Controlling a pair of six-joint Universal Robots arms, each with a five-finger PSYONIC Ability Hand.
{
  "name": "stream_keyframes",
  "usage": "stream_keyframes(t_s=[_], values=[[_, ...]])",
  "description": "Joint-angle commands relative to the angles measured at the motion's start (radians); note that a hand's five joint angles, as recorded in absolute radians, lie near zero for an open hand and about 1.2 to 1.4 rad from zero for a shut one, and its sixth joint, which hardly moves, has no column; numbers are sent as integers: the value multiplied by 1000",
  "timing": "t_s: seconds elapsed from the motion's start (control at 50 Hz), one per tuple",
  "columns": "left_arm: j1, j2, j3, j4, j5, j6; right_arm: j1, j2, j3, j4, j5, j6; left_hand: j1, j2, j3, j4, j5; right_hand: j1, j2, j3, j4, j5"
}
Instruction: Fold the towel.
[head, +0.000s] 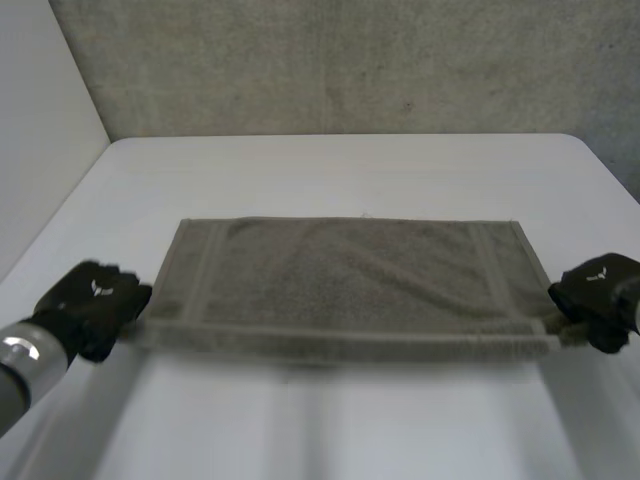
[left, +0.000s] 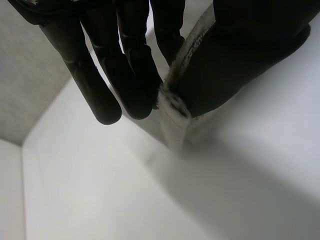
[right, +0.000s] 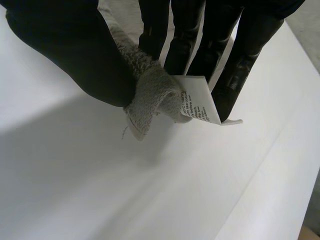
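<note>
Towel (head: 350, 275) on table (head: 350, 170), left hand (head: 95, 300), right hand (head: 600, 287) pinching corners

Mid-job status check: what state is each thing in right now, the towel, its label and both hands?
towel: spread out wide, far edge on the table, near edge lifted between the hands.
left hand: shut, thumb and fingers pinching the towel's near left corner.
right hand: shut, pinching the near right corner.
care label: sticking out of that corner at the right hand's fingertips.
</note>
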Motion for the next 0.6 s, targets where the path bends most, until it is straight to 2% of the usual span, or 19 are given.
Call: stream_keyframes(t_s=[0.02,0.06,0.08,0.12,0.34,0.6], values=[[-78,-247,202,165,0,-49,83,209,-179,-86,93,109,234,179,181,179,200,443,227,243,203,260],[-101,-378,332,179,-32,-58,133,284,-281,-104,164,148,234,179,181,179,200,443,227,243,203,260],[-101,-379,332,179,-32,-58,134,284,-281,-104,165,148,234,179,181,179,200,443,227,243,203,260],[-114,-495,474,179,-72,-60,153,368,-376,-144,197,170,234,179,181,179,200,443,227,243,203,260],[-167,-837,913,200,-116,-57,206,579,-622,-313,221,234,234,179,181,179,200,443,227,243,203,260],[-193,-1006,1130,203,-135,-52,235,780,-835,-350,275,228,234,179,181,179,200,443,227,243,203,260]])
